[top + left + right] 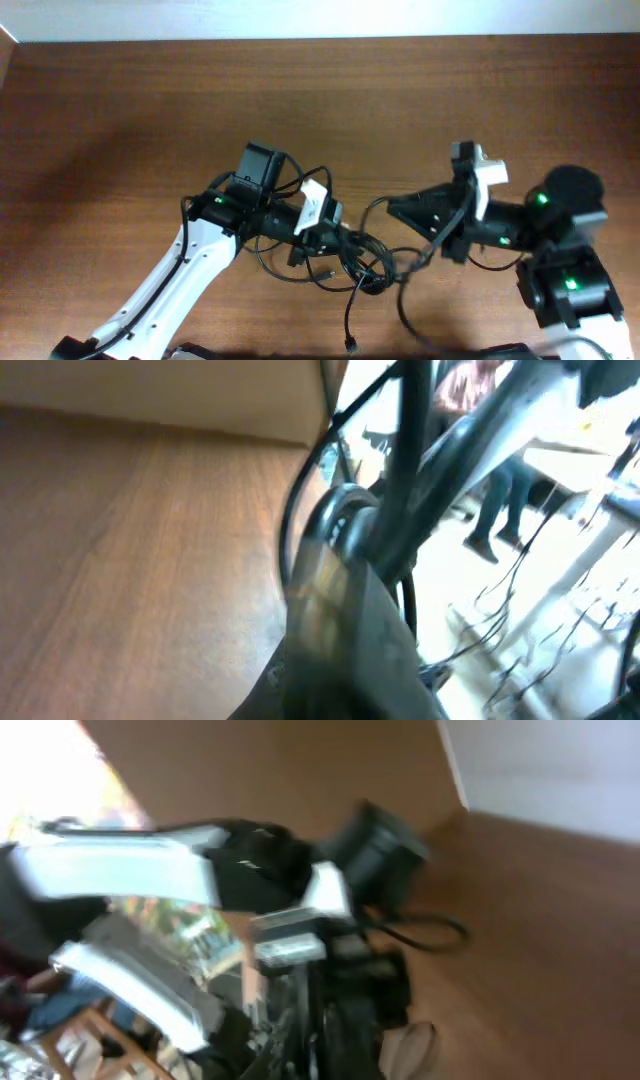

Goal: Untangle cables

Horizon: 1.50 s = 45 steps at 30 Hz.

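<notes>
Overhead cam: L arm ran up from the bottom-left edge of the wood table, bent at the elbow & reached right toward centre. L gripper sat at the left edge of the tangle, jaws pressed together. Cords ran right past its tips, w/ some pinched btwn them. L wrist cam was badly blurred: a black cord crossed steeply in front of the lens, w/ table on the left & a bright room behind.

Cables hung in a knotted bunch above the table just right of centre, near the front edge, btwn the two grippers. Several loops overlapped there. One loose end trailed down toward the front edge w/ a small plug at its tip. A 2nd strand dropped down just right of it.

R gripper pointed left at the upper-right side of the bunch, near it. Its jaws looked narrow from above, but spread or closed, couldn't tell. R wrist cam was too smeared to help, showing only the L arm's white link & dark gripper parts over brown table. R arm came in from the bottom-right corner, green LEDs lit on it.
</notes>
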{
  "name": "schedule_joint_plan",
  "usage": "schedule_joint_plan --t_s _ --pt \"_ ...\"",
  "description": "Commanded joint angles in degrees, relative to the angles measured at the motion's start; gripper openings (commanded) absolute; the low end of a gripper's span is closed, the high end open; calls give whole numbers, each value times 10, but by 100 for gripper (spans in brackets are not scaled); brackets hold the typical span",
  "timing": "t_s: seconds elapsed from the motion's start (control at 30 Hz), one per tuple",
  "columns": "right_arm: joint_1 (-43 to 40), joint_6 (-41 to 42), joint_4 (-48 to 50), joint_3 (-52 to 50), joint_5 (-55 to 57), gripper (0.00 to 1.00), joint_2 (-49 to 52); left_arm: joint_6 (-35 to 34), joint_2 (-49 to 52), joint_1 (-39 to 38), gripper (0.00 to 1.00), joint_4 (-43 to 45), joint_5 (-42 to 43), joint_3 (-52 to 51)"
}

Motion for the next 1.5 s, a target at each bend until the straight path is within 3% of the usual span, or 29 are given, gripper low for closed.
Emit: schedule_joint_plan --t_s 0.0,0.2,0.3,0.4,0.57,0.87,1.0,1.23,1.47 --pt "-1 2 -37 1 98 29 38 -106 -1 15 0 -1 62 15" --pt "-1 -2 -87 1 162 46 69 -136 -1 32 0 -8 40 15" --pt "-13 -2 -89 1 169 58 69 -208 -1 60 0 -8 26 15" --pt "-58 3 -107 1 179 64 69 -269 -1 94 0 -12 26 15" --pt "-142 3 -168 1 131 71 67 -304 -1 133 0 -17 26 15" --pt "-195 -40 -170 1 -89 71 67 -304 -1 142 0 -7 56 15" --pt "-189 -71 -173 1 -151 71 67 -338 -1 142 0 52 84 15" --pt "-120 -80 -174 1 -71 71 67 -544 -1 138 0 214 82 15" --pt "-87 -56 -146 1 47 72 67 -565 -1 77 0 236 82 15"
